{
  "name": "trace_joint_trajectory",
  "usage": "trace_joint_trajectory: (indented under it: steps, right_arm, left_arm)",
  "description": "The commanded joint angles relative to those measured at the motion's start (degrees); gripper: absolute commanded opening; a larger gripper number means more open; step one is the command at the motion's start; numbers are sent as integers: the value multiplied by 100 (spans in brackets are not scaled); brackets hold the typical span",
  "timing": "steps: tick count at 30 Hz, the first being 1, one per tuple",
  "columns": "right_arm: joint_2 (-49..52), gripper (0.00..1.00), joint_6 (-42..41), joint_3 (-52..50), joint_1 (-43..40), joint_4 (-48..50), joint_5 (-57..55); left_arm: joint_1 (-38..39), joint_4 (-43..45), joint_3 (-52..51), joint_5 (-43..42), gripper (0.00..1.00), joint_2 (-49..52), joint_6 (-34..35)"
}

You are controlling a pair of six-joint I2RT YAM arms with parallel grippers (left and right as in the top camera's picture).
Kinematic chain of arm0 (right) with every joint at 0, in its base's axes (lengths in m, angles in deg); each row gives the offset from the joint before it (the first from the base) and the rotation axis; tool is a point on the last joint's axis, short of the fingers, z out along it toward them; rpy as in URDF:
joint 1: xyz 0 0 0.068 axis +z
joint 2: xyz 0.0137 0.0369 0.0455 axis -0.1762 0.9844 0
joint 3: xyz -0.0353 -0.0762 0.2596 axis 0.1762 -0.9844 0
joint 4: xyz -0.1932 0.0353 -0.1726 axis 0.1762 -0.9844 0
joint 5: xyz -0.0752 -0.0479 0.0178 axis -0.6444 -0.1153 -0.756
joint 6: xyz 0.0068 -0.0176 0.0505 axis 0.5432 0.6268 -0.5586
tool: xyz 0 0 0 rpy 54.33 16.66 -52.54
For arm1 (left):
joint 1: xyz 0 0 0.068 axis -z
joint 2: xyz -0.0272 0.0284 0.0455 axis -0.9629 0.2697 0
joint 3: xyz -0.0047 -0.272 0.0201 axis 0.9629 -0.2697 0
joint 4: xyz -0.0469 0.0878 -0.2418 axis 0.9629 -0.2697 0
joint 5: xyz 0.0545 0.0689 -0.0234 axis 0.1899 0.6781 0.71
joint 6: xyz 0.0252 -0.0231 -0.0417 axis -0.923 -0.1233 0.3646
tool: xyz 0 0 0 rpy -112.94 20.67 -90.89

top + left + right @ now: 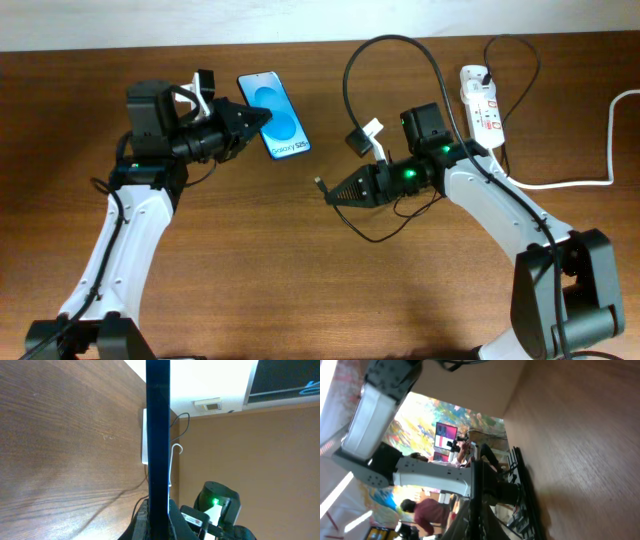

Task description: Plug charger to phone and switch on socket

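- The left gripper (258,118) is clamped on the phone (280,110) at the middle of its left long edge. The phone sits left of centre toward the far side of the desk (300,290), blue screen facing up.
- In the left wrist view the phone (157,435) shows edge-on, a dark bar rising from between the fingers. We judge this grip is meant to steady the body so it cannot slide when something pushes into its port.
- The right gripper (335,193) is closed on the charger (345,78) close to its free end. The small plug tip (318,183) sticks out just past the fingers and points left, toward the phone.
- Holding the cable so near the tip keeps the limp end stiff enough to aim, as we read it.
- The rest of the black cable sags toward the near side and curves back right under the right arm.
- Plug tip and phone are apart, with bare desk between them, so the plugging is not yet done.
- We cannot tell from these views where the phone's port lies relative to the tip.
- The socket (482,105) lies at the far right, well apart from both grippers, its white cord (570,183) trailing off right. We take its switch as the later step.
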Motion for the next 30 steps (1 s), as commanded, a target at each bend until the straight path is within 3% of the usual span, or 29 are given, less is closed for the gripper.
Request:
trace_joint_trajectory:
  steps: [1,5,11,17,25,30]
  right_arm:
    - [116,5,-1091,-4,17,348,-151]
    - [116,5,-1580,-4,22,905,-155]
    - [114,5,-1615,-2,17,1279,-295]
    - [114,4,-2304,28,70,2295,133]
    - [133,4,-2345,26,264,2455,-37]
    - [133,4,-3130,26,264,3484,-98]
  left_arm:
    - [162,291,98,267,0,-13,92]
    - [306,837,98,341,0,-13,96]
    - [299,887,98,378,0,-13,94]
    - [299,955,98,378,0,-13,96]
    - [299,1204,98,378,0,-13,238]
    - [286,1248,98,374,0,-13,243]
